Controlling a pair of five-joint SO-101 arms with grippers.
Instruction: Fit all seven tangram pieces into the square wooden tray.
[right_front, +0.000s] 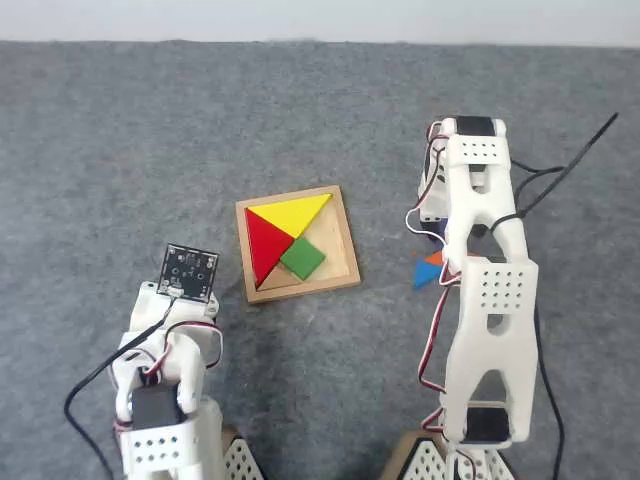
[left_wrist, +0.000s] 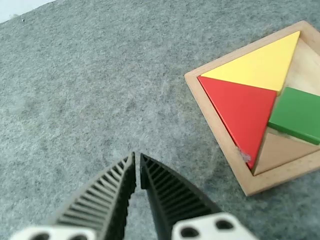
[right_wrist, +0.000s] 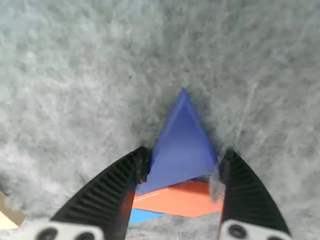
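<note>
A: So, your right claw (right_wrist: 184, 152) is spread astride the blue triangle (right_wrist: 182, 145), which seems to overlap an orange piece (right_wrist: 175, 197) on the bench (right_front: 120, 150), right of the tray (right_front: 335, 250).
B: And your left claw (left_wrist: 137, 157) is pressed together above the bench, near the tray; a yellow triangle (right_front: 290, 213), red triangle (right_front: 264, 247) and green square (right_front: 302, 258) sit inside it.

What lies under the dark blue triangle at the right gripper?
An orange piece, with a lighter blue piece beneath it. The triangle and the right gripper's jaws hide their full shapes.
</note>
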